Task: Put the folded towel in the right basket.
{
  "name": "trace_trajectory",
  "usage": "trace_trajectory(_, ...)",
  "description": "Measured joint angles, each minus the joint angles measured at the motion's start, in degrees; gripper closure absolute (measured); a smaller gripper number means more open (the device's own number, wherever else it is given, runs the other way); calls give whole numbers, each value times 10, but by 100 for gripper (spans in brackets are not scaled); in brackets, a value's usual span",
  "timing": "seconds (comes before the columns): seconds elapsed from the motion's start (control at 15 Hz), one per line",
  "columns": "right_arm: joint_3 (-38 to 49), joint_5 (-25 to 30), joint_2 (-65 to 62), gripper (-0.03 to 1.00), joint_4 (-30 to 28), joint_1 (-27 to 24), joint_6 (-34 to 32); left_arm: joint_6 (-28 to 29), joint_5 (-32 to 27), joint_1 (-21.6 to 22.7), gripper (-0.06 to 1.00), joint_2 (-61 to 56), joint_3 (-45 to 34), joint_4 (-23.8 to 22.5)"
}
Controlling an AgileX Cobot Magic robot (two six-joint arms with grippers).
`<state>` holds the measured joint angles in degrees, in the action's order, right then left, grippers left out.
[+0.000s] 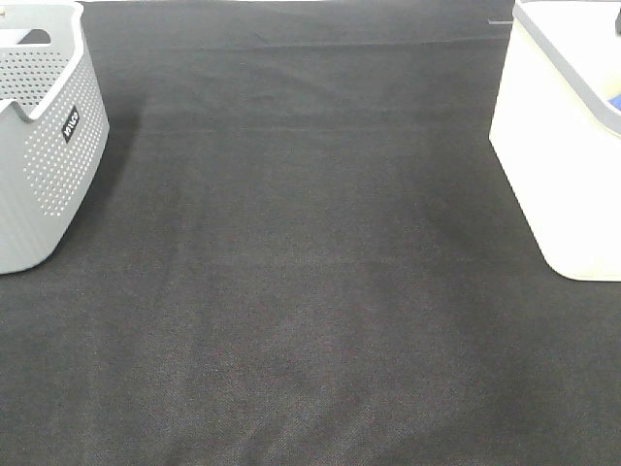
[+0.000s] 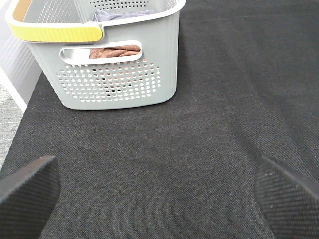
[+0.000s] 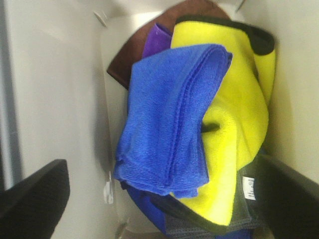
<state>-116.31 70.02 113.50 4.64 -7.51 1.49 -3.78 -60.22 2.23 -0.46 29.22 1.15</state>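
In the right wrist view the folded blue towel (image 3: pixel 169 114) lies inside the white right basket (image 3: pixel 55 89), on top of a yellow towel (image 3: pixel 239 109). My right gripper (image 3: pixel 162 199) is above it, jaws wide apart and empty, not touching the towel. In the exterior high view the white basket (image 1: pixel 558 146) stands at the right edge, with a sliver of blue (image 1: pixel 614 100) showing inside; neither gripper shows there. My left gripper (image 2: pixel 159 194) is open and empty over the black table.
A grey perforated basket (image 1: pixel 44 146) stands at the far left; in the left wrist view (image 2: pixel 114 74) it holds a brown towel (image 2: pixel 115 51). Brown (image 3: pixel 149 35) and purple (image 3: pixel 157 40) cloths lie under the yellow towel. Black cloth (image 1: pixel 310 291) covers the table.
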Motion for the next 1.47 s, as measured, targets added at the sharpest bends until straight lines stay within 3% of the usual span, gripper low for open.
trace_trajectory(0.13,0,1,-36,1,-1,32,0,0,0,0,-5,0,0,0)
trace_trajectory(0.27,0,0,-68,1,-7,114,6,-1,0,0,-5,0,0,0)
trace_trajectory(0.4,0,1,-70,1,-9,159,14,-1,0,0,-5,0,0,0)
trace_trajectory(0.67,44,0,-125,1,-40,163,-52,-1,0,0,-5,0,0,0)
trace_trajectory(0.87,179,-2,-248,1,-50,163,-80,-1,0,0,-5,0,0,0)
trace_trajectory(1.0,362,-11,-405,1,-51,163,-81,-1,0,0,-5,0,0,0)
trace_trajectory(1.13,508,-54,-541,1,-46,163,-84,-1,0,0,-5,0,0,0)
trace_trajectory(1.47,753,-64,-868,1,-54,163,-77,-1,0,0,-5,0,0,0)
